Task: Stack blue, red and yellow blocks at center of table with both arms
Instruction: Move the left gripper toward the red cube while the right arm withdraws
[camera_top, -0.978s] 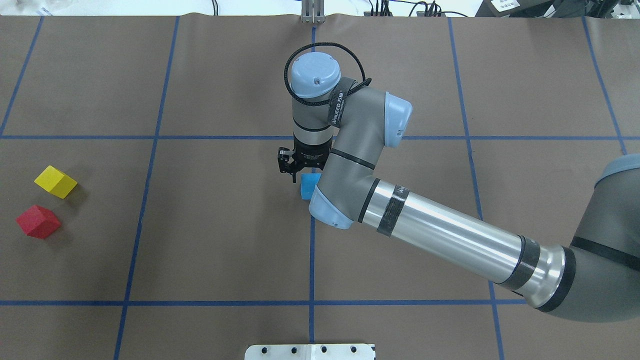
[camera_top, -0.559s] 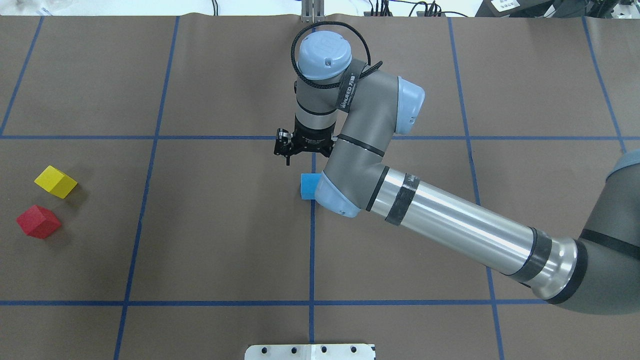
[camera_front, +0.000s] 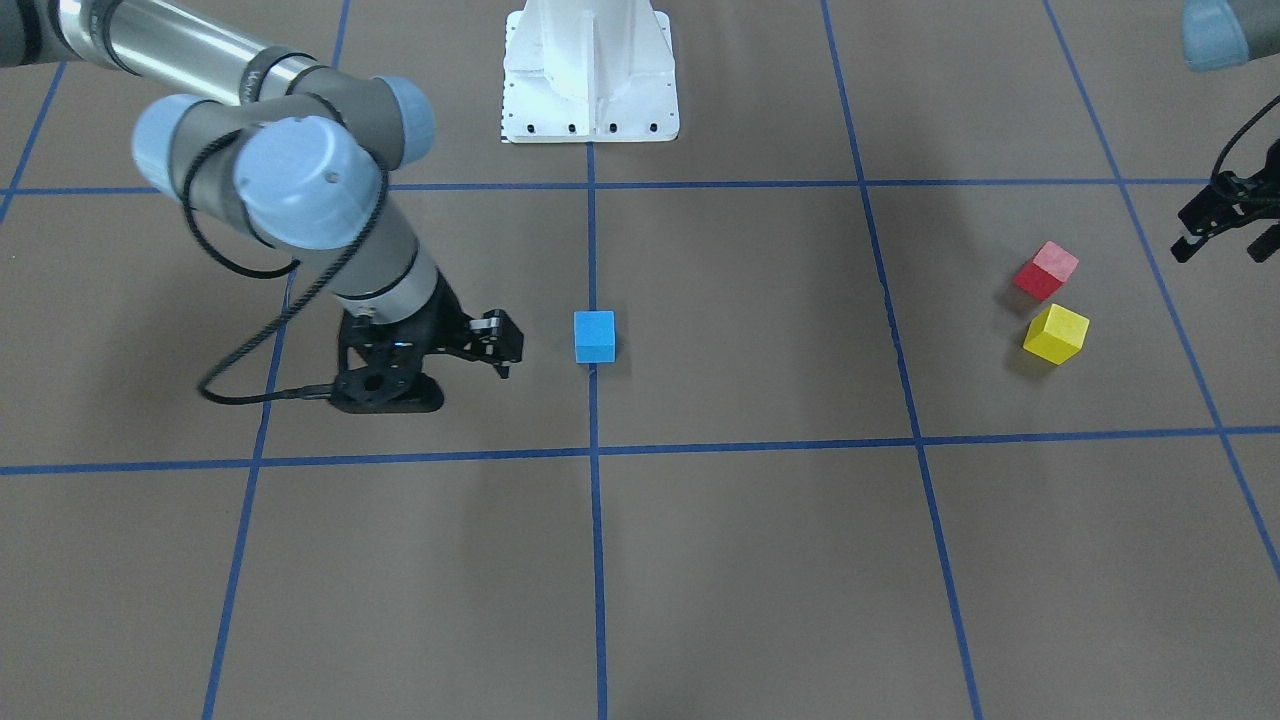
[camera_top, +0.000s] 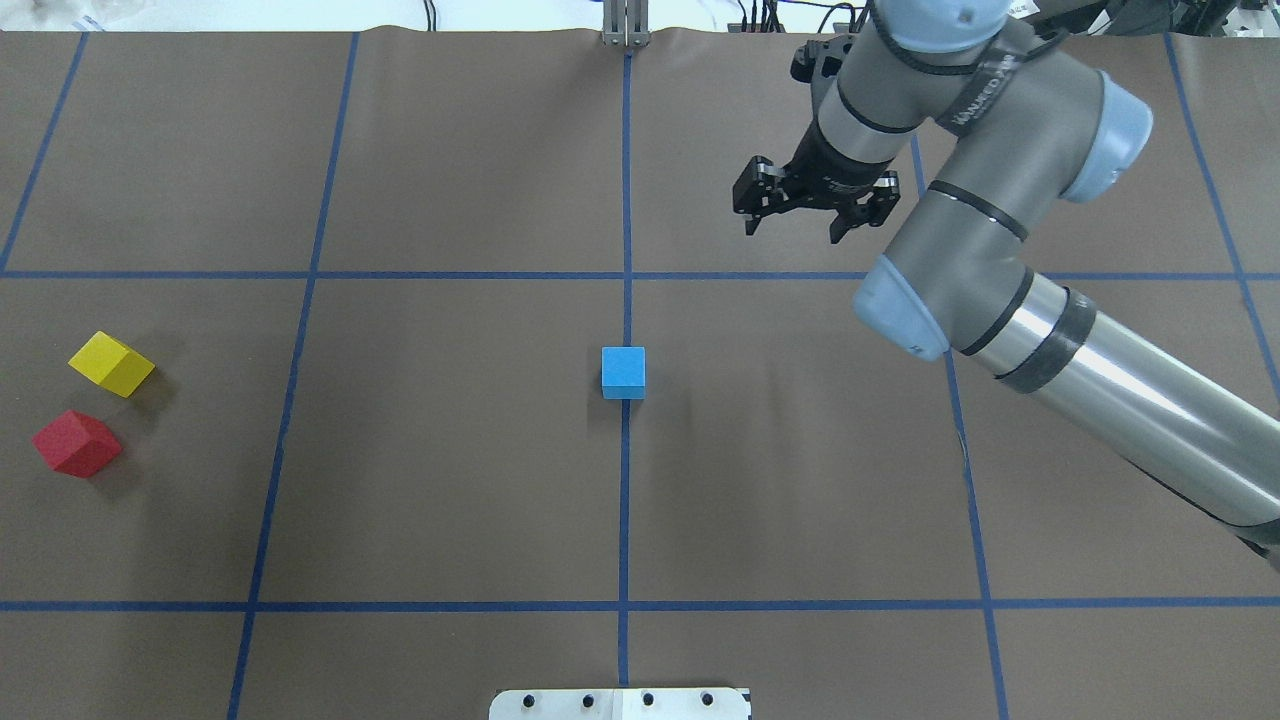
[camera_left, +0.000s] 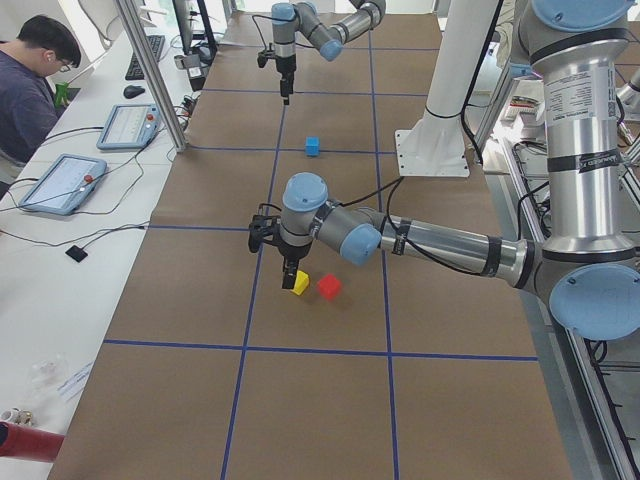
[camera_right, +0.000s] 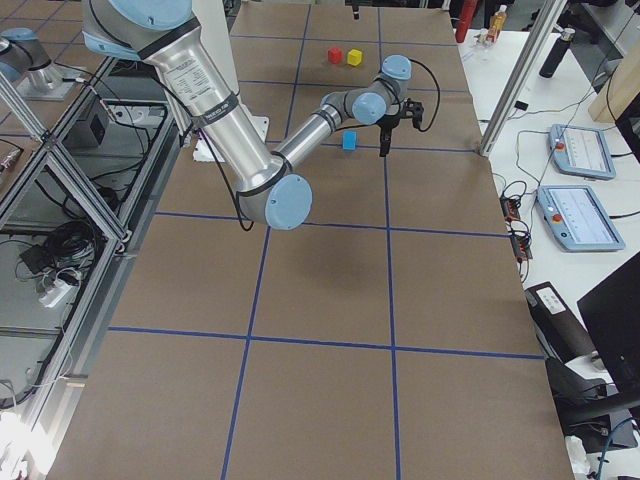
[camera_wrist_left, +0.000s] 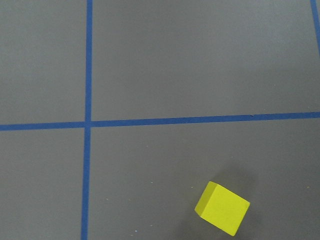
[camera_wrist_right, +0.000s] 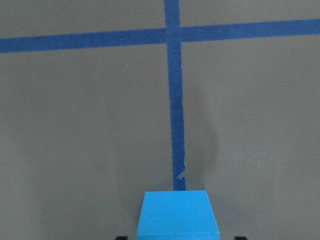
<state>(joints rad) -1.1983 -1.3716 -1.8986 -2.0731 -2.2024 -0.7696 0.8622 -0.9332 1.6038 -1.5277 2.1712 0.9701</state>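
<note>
The blue block sits alone on the centre tape line, also seen at the blue block and low in the right wrist view as the blue block. My right gripper hangs open and empty, off to the far right of it, as the right gripper also shows. The yellow block and red block lie side by side at the table's left. My left gripper hovers open near them, outside the overhead view. The yellow block lies at the lower right of the left wrist view.
The white pedestal stands at the robot's edge of the table. A person sits at a side bench with tablets in the exterior left view. Aluminium posts stand along that table side.
My right gripper has lifted off the blue block and swung far to the right, leaving the block on the centre line. The yellow and red blocks have not moved.
</note>
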